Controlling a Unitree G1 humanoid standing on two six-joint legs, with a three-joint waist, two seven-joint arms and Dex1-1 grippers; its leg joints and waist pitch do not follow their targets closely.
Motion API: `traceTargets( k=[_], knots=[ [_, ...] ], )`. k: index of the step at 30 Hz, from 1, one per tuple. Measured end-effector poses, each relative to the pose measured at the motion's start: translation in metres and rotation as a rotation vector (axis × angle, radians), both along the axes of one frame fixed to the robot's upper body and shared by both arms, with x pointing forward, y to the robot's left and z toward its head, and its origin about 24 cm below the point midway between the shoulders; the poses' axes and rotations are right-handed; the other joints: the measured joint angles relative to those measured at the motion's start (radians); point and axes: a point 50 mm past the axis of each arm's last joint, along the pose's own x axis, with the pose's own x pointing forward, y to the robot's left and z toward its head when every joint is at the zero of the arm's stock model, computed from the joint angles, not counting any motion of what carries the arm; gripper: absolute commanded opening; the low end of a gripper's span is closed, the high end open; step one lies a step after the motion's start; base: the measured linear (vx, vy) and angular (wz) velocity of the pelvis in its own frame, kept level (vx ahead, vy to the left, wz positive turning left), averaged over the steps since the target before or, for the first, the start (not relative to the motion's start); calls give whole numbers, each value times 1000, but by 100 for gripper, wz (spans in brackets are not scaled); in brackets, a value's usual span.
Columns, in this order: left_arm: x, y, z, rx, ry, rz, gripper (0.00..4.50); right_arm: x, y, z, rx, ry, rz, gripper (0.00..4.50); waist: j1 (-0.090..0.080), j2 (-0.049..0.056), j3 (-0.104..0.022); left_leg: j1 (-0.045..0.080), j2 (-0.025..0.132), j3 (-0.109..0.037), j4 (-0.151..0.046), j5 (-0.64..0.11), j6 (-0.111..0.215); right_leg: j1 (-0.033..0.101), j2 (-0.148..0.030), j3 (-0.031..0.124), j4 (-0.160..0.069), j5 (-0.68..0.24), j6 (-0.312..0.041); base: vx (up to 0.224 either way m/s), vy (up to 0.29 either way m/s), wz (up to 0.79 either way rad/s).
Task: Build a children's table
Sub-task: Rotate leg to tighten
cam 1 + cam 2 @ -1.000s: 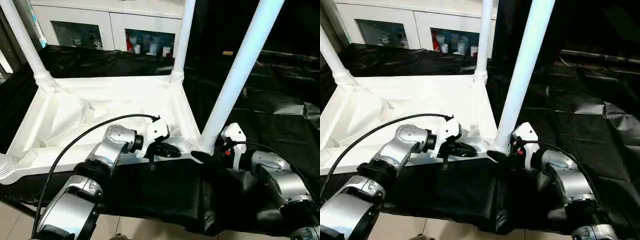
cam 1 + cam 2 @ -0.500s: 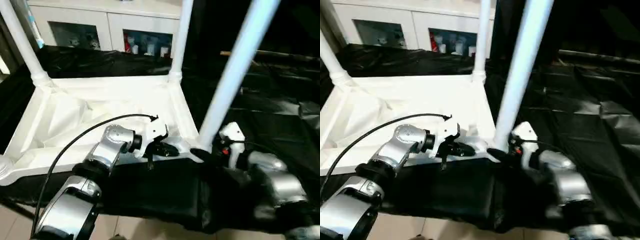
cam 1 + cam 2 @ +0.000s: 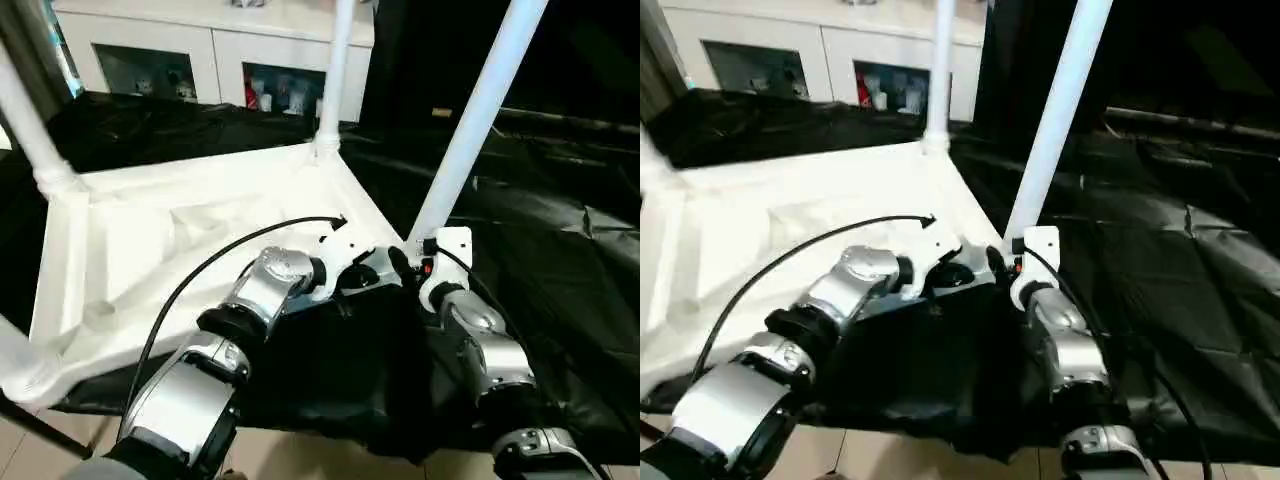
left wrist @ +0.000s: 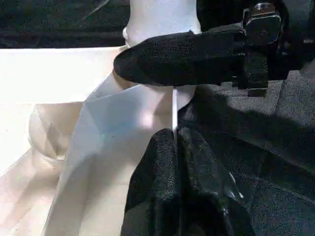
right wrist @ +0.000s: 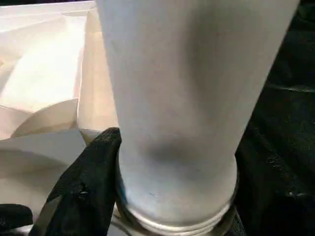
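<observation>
the left gripper point(image 4: 174, 147) has its 2 black fingers pinched together on the thin white edge of the tabletop point(image 3: 150, 240), right by the near corner socket. the right gripper point(image 5: 162, 206) sits around the base of the near leg point(image 3: 470, 125): 1 black finger point(image 5: 86, 184) is pressed against the side of the tube just above its ringed end, the other finger is hidden behind the leg, so the jaws stand about as wide as the tube. in the left wrist view that same right finger point(image 4: 182, 56) crosses in front of the leg's flared end. the 2 silver forearms meet at that corner. the tabletop lies upside down, ribbed side up, on a black sheet point(image 3: 560, 250), with legs standing in the 2 far sockets, like the far leg point(image 3: 335, 70). a white glass-door cabinet point(image 3: 200, 60) stands behind.
</observation>
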Motion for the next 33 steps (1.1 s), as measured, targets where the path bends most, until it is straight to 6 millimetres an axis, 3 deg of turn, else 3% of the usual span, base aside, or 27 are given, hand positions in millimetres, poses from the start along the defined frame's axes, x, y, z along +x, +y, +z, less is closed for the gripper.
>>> traceTargets(
  k=[4, 9, 11, 14, 16, 22, 29, 33],
  knots=[
    [0, 2, 0, 0, -2, -8, 0, -2, 1, 1, 2, -12, 26, 379, -2, 1, 1, 0, 0, 0, 0, 0, 0, 0, 0, 0, 0, 0, 0, 0, 0, 0],
    [0, 7, 2, -2, -6, -50, 0, -9, -11, 3, -37, -23, 142, 379, -3, 0, 1, -1, 0, 0, -3, 0, 0, -1, 0, -1, -2, -1, 1, 0, 0, 0],
    [0, 7, 3, -1, -6, -72, 0, -16, -28, 6, -74, -28, 214, 379, 4, 1, 2, -3, 0, 0, -4, 0, 1, -2, 0, -1, -3, -1, 2, 0, 0, 0],
    [0, 8, 4, -2, 4, -75, 0, -21, -37, 9, -90, -23, 285, 379, 8, 2, 3, -3, 0, 0, -5, 0, 1, -2, 0, -2, -5, -1, 2, 0, 0, 0],
    [0, 8, 4, -8, 33, -63, 55, -24, -44, 10, -106, -19, 322, 388, 8, 3, 4, -3, 0, 1, -5, 0, 1, -2, 0, -2, -5, -1, 2, 0, 0, 0],
    [3, 8, 5, 19, 43, -33, 101, -29, -48, 12, -103, -12, 358, 388, 6, 5, 4, -2, 0, 1, -5, 0, 1, -2, 0, -2, -5, -1, 2, 0, 0, 0],
    [4, 8, 6, 72, 62, -39, 101, -31, -48, 12, -88, -9, 378, 388, 2, 5, 4, -1, 0, 1, -5, 0, 1, -1, 0, -2, -5, -1, 2, 0, 0, 0],
    [4, 9, 6, 82, 82, -38, 62, -31, -47, 14, -82, -9, 387, 388, -1, 5, 4, -1, 0, 1, -5, 0, 1, -1, 0, -2, -5, -1, 2, 0, 0, 0]
  ],
)
